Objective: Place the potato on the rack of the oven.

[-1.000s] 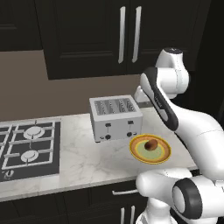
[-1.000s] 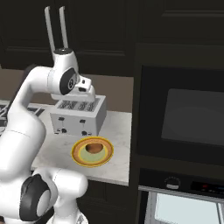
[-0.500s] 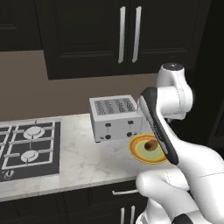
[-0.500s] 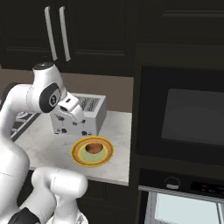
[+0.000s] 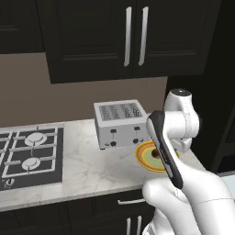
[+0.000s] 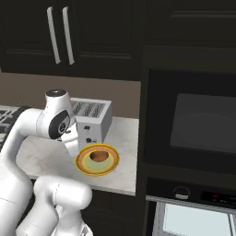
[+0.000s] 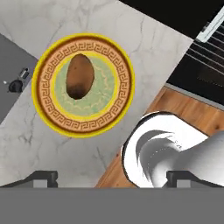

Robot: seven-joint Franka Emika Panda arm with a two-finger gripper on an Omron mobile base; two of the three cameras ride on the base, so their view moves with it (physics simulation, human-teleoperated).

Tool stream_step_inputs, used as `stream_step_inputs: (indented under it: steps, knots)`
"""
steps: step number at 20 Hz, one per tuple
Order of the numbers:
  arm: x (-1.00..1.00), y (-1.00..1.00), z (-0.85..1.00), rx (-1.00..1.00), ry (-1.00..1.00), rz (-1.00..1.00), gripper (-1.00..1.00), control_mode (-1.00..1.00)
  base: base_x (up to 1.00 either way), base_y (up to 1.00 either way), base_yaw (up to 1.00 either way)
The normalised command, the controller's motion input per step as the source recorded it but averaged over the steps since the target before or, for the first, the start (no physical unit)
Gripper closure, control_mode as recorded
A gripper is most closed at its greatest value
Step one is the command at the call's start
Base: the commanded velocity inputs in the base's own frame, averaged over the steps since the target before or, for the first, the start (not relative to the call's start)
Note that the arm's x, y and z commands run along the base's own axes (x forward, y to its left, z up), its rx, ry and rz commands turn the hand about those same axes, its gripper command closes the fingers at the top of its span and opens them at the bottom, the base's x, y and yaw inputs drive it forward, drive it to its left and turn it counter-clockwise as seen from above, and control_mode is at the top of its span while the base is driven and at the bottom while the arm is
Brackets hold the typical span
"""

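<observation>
step: we've swung the arm down so our hand [image 7: 112,179] hangs over the plate [image 7: 46,114] | hand: tips wide apart, holding nothing | potato [image 7: 80,76]: on the plate on the bench [image 5: 87,167], beside the toaster [image 5: 121,124] | oven [image 6: 193,138]: to the right | vs before: arm was raised, potato unmoved

Rendered home kitchen, dark cabinets [image 5: 133,36], marble counter [image 5: 87,160], gas hob [image 5: 30,153], toaster [image 5: 120,123], built-in oven [image 6: 193,124]
</observation>
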Motion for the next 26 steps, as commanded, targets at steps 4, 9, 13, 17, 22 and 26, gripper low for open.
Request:
stream_step_inputs:
  steps: [4, 9, 13, 17, 22, 26]
  knots:
    - [0.15, 0.00, -0.34, 0.20, 0.00, -0.48, -1.00, -1.00, 0.00, 0.00, 0.00]
    - [0.52, 0.02, -0.30, 0.01, -0.04, -0.28, -1.00, -1.00, 0.00, 0.00, 0.00]
    - [0.40, -0.03, -0.28, -0.03, -0.02, -0.14, -1.00, -1.00, 0.00, 0.00, 0.00]
    - [0.25, -0.36, -0.12, 0.00, 0.00, 0.00, -1.00, -1.00, 0.00, 0.00, 0.00]
    - [0.45, -0.22, -0.14, -0.01, 0.05, 0.07, -1.00, -1.00, 0.00, 0.00, 0.00]
    - [0.29, -0.09, -0.21, 0.00, 0.18, 0.29, -1.00, -1.00, 0.00, 0.00, 0.00]
